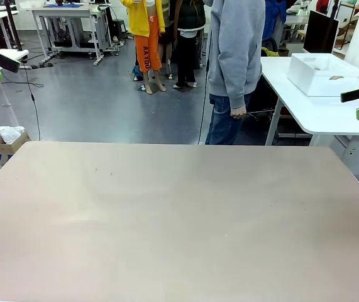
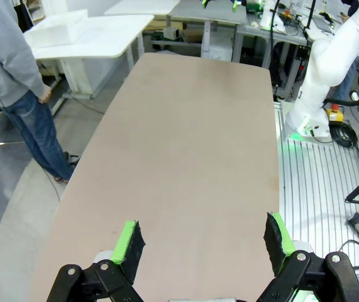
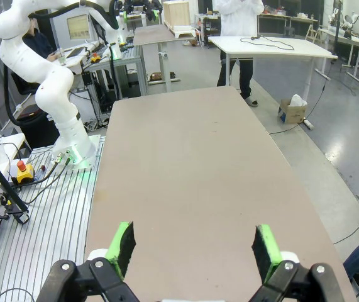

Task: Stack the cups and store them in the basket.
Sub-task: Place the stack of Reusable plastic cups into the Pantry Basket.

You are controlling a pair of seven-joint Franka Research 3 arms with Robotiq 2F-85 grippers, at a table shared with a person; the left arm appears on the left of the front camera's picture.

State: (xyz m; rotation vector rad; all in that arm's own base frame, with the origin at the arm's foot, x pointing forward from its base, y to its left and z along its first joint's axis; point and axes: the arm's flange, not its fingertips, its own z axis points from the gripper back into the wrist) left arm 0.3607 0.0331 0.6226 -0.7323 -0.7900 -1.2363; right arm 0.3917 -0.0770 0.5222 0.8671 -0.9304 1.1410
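Both the left pincer [image 2: 201, 242] and right pincer [image 3: 193, 245] hang spread and empty over the bare bench [image 1: 166, 214]; the basket [image 1: 322, 74] sits upper right on another table, so stacking awaits cups

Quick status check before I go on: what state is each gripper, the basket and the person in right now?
left gripper: open, holding nothing, above the table.
right gripper: open, holding nothing, above the table.
basket: upright on the white side table; contents unclear.
person: standing beyond the table, arm hanging.

White arms; black green-padded gripper [image 2: 201, 242]
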